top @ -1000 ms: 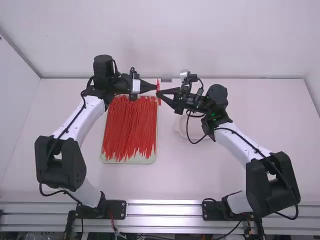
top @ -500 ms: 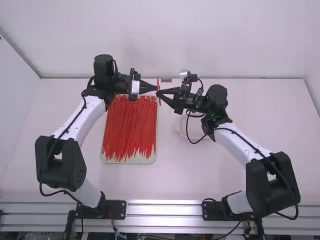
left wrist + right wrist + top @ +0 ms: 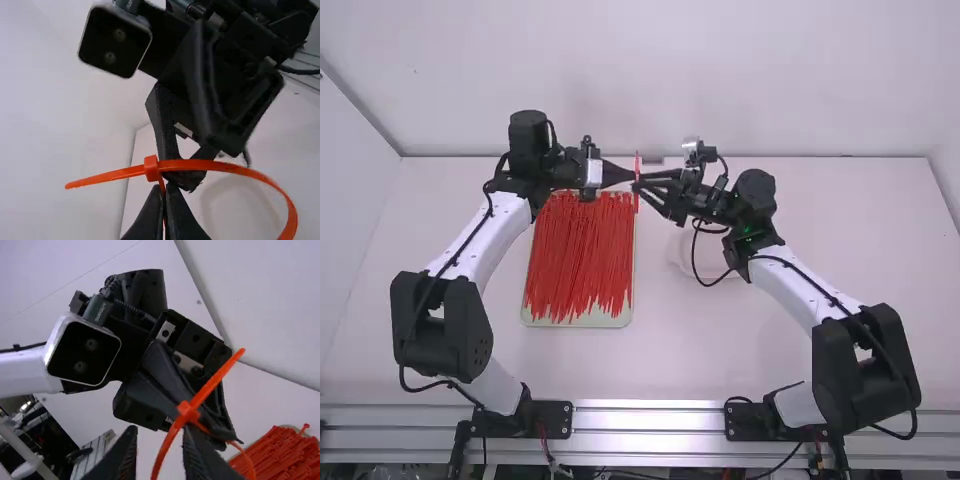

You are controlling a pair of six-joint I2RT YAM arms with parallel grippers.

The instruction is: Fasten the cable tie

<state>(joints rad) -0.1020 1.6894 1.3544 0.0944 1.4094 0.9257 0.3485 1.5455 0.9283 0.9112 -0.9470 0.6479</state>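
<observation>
The white table carries everything; the left white-and-black arm and the right white-and-black arm both stretch to the far middle, where their tips meet nose to nose above the table; under the left arm lies a pale flat tray heaped with loose red plastic cable ties; a low white round container stands just beside the tray, below the right arm; the left gripper has its black fingers pressed together, pinching a single orange-red cable tie right under its square head; the strap is threaded through the head and curves round into a loop; the right gripper has its fingers parted a little, the strap running between them, apparently unpinched.
</observation>
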